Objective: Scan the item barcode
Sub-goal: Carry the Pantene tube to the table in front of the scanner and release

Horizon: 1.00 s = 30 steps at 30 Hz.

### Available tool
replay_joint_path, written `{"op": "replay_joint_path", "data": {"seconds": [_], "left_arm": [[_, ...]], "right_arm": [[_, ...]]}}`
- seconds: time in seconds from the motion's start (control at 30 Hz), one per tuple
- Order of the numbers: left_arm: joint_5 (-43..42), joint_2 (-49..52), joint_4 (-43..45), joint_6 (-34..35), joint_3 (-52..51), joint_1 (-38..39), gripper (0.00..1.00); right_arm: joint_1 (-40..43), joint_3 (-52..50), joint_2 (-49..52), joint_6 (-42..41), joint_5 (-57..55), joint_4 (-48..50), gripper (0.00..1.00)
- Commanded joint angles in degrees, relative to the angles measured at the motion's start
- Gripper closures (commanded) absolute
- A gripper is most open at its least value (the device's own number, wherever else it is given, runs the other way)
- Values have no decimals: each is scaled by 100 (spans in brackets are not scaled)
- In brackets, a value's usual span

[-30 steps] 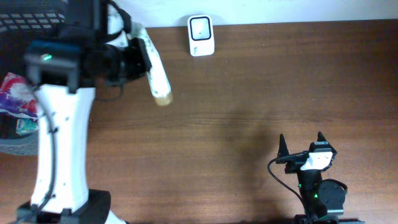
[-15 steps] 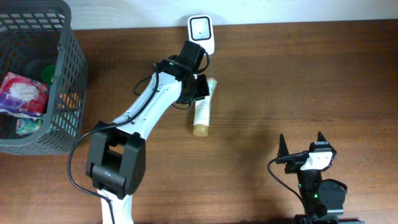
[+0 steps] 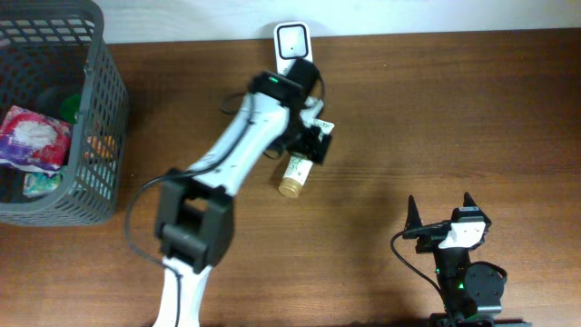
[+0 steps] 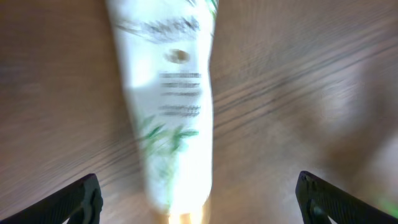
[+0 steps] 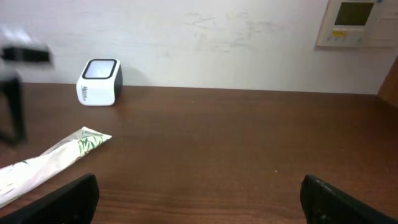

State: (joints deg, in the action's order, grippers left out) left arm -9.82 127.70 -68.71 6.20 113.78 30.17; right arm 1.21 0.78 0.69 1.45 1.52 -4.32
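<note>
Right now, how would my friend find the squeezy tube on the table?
On the brown wooden table, find the small white scanner box at the far edge. Just in front of it lies a white tube with green leaf prints and a tan cap, the only long thin thing on the wood.

Left wrist view is smearing with motion blur, and glare is blowing out the tube (image 4: 174,124) toward its near end. Overhead is showing soft, even light and sharp focus. Right wrist view is blurring only at its left edge.
</note>
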Motion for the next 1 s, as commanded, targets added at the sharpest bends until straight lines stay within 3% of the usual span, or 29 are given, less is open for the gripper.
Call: {"op": "replay_joint_path", "data": {"seconds": [0.0, 0.07, 0.13, 0.17, 0.23, 0.33, 0.43, 0.53, 0.6, 0.63, 0.67, 0.7, 0.87, 0.93, 0.97], "left_arm": [[376, 660, 79, -175, -70, 284, 3], [957, 911, 98, -173, -70, 280, 8], [1108, 1016, 251, -173, -70, 205, 24], [1108, 1115, 358, -125, -70, 190, 45], [1113, 1128, 367, 9, -68, 181, 73], [992, 1128, 376, 522, -9, 94, 88], [-507, 1128, 841, 1462, 232, -164, 95], [-586, 1128, 1690, 1867, 297, -299, 85], [-586, 1128, 2144, 1934, 297, -297, 87], [-586, 1128, 2157, 2009, 330, -310, 76], [-586, 1128, 2155, 2009, 411, -326, 49], [-590, 1126, 2149, 2009, 509, -334, 32], [-584, 1126, 560, 1987, 2859, -356, 24], [-564, 1126, -55, 1945, 3917, -483, 34], [-542, 1126, -570, 1943, 4983, -723, 36]], "right_arm": [[-50, -46, -33, -61, -9, -17, 2], [-50, -46, -33, -61, -9, -17, 2], [-50, -46, -33, -61, -9, -17, 2], [-50, -46, -33, -61, -9, -17, 2], [-50, -46, -33, -61, -9, -17, 2], [-50, -46, -33, -61, -9, -17, 2], [-50, -46, -33, -61, -9, -17, 2], [-50, -46, -33, -61, -9, -17, 2], [-50, -46, -33, -61, -9, -17, 2], [-50, -46, -33, -61, -9, -17, 1], [-50, -46, -33, -61, -9, -17, 2], [-50, -46, -33, -61, -9, -17, 2], [-50, -46, -33, -61, -9, -17, 1], [-50, -46, -33, -61, -9, -17, 2], [-50, -46, -33, -61, -9, -17, 1]]}}
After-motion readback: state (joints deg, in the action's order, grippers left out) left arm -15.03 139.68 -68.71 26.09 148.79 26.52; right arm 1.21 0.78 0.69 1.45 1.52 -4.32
